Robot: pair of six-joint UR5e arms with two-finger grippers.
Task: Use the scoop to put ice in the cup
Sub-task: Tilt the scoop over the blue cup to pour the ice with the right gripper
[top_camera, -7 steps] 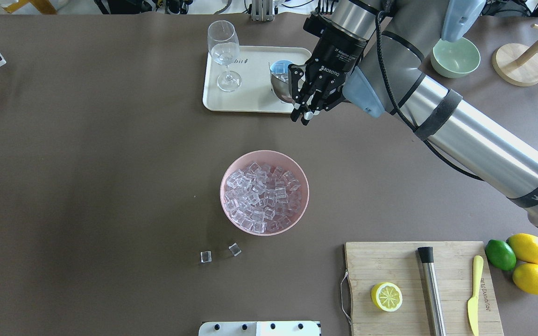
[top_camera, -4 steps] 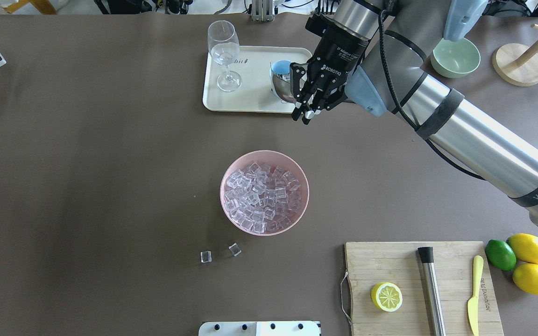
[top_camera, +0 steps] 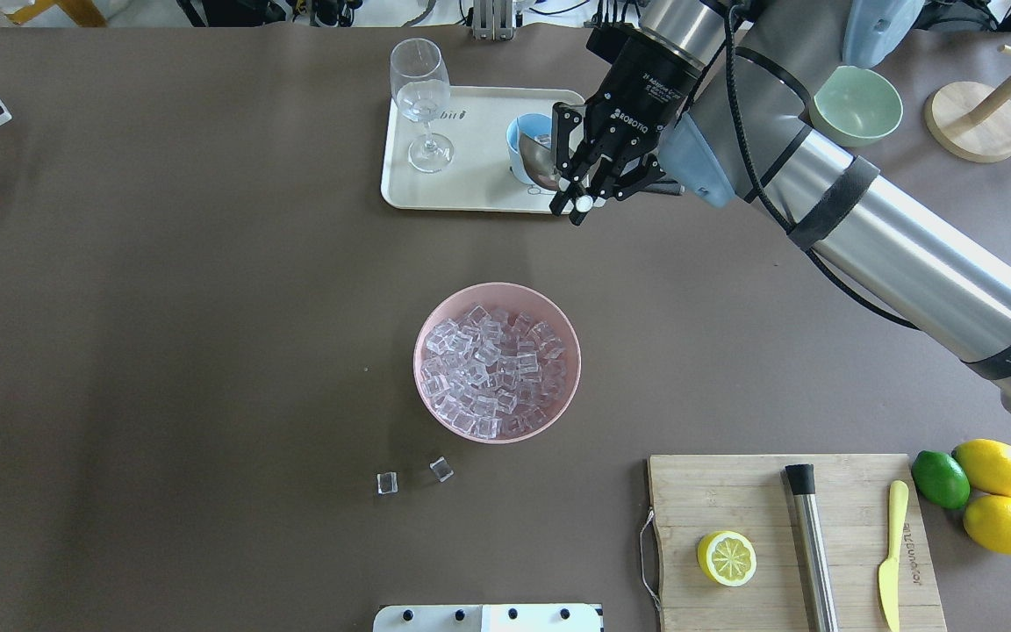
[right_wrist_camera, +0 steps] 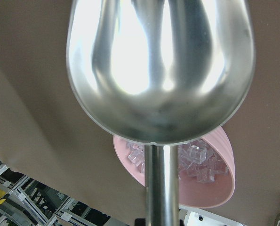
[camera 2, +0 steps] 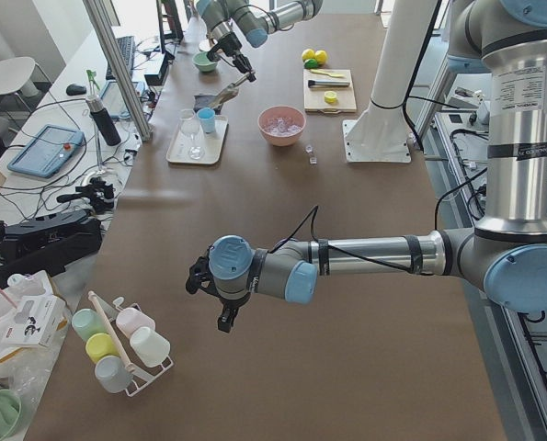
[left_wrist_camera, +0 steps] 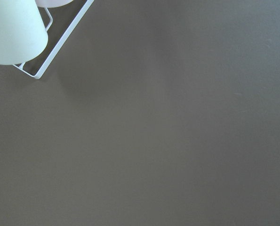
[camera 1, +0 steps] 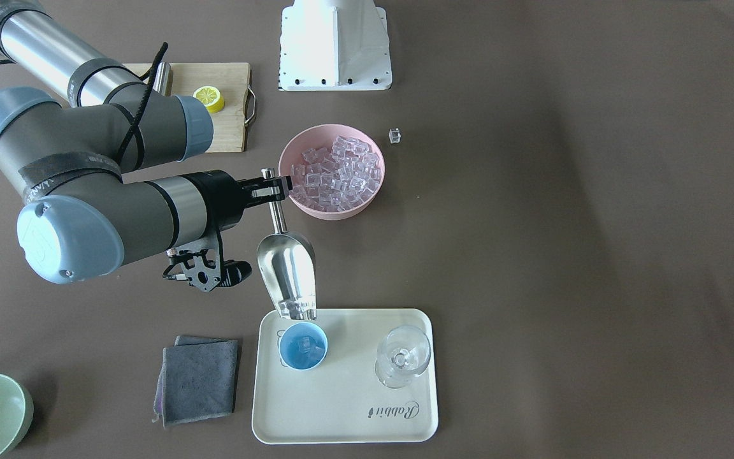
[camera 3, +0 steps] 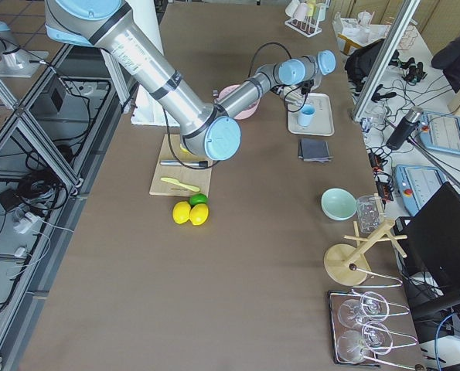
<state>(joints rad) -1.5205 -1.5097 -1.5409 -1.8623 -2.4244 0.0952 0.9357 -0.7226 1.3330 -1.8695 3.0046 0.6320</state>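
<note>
Change: against the overhead view of a second ago, the right end effector has drawn slightly toward the far side of the table. The scoop has tipped steeper, and more of the blue inside of the cup now shows.
Meaning for the task: we judge the pour to be under way or nearly spent, as some ice has already reached the cup.
Right end effector: clamped on the scoop's thin rod handle, high on the rod, with the trough hanging mouth-down.
Scoop: its mouth is just above the cup's rim on the robot's side. A cube or two seem to sit at the lip, though glare leaves us unsure.
Cup: upright on the cream tray, with a few clear cubes of ice inside.
Pink bowl: mid-table, well apart from the tray, heaped with the ice stock.
Wine glass: upright on the same tray, apart from the cup, with no ice in it.
Green bowl: off the tray, nothing inside.
Loose cubes: two lie on the table near the pink bowl.
Left end effector: far along the table near a cup rack. Only the side camera shows it, with its fingers apart.
Risk: cubes at the lip may skip past the narrow rim onto the tray.
</note>
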